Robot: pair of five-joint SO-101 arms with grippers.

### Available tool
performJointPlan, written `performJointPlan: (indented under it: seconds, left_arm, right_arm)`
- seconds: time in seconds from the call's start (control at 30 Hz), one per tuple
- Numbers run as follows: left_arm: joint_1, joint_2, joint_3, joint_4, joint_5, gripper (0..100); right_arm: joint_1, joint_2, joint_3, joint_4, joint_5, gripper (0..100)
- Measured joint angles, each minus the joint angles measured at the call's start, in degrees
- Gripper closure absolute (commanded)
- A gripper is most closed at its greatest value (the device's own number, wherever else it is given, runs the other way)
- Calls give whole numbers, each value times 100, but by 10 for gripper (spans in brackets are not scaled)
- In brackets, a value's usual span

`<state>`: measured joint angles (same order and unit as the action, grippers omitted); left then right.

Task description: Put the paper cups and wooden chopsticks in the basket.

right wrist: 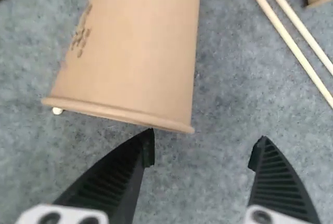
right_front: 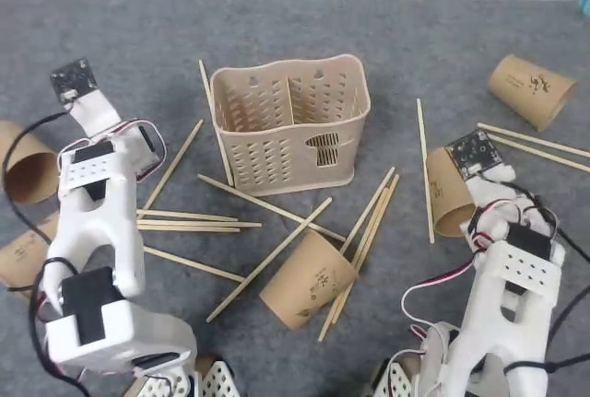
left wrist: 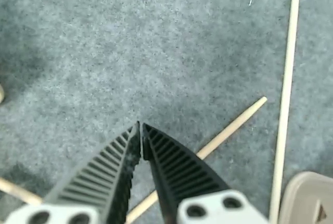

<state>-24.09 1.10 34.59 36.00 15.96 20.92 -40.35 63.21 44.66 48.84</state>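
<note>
The basket is set upright on the grey counter, a little toward 12 o'clock of the middle. Five cups are laid on their sides around it. The middle cup is found at 6 o'clock of the basket, the near cup at 4 o'clock and the far cup at 3 o'clock. The two left cups are at 9 and 8 o'clock, partly hidden by the left arm.

The chopsticks are scattered flat over the counter, most of them between 5 and 8 o'clock of the basket. Some are crossed, and several are touched by the middle cup. One is laid along the basket's 9 o'clock wall. A pair is laid between the near cup and the far cup.

The left tool is clenched on nothing, its tips nearly touching, and is held over bare counter. One chopstick is seen passing under it and another is laid well to the side.

The right tool is released, its jaws spread wide. It is held just short of the near cup's rim, which is turned toward it. No contact between rim and fingertip can be made out.
</note>
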Motion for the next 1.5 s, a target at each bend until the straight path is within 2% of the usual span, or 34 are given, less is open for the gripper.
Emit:
performJointPlan:
  seconds: [0.2, 0.27, 0.4, 0.6, 0.77, 0.93, 1.17, 1.33, 1.5]
  left_arm:
    - [0, 0, 26, 0, 0, 987]
    - [0, 0, 35, 0, 0, 987]
    - [0, 0, 35, 0, 0, 987]
    - [0, 0, 35, 0, 0, 987]
    - [26, 0, 35, 0, 0, 987]
    - [18, 0, 35, 0, 0, 987]
    - [18, 0, 35, 0, 0, 987]
    - [18, 0, 35, 0, 0, 987]
    - [18, 0, 35, 0, -18, 987]
  right_arm:
    - [-229, 0, 484, -958, 0, 717]
    - [-308, 0, 519, -1160, 0, 780]
    - [-440, 229, 510, -1538, 0, 983]
    - [-440, 967, 211, -1477, -79, 990]
    - [-185, 1002, -747, -343, -800, 991]
    - [-53, 1081, -2119, 1714, -1512, 991]
    - [-105, 1081, -4290, 4510, -1916, 991]
    - [-440, 1292, -5574, 5530, -2356, 991]
    - [-677, 2215, -6743, 5600, -3402, 991]
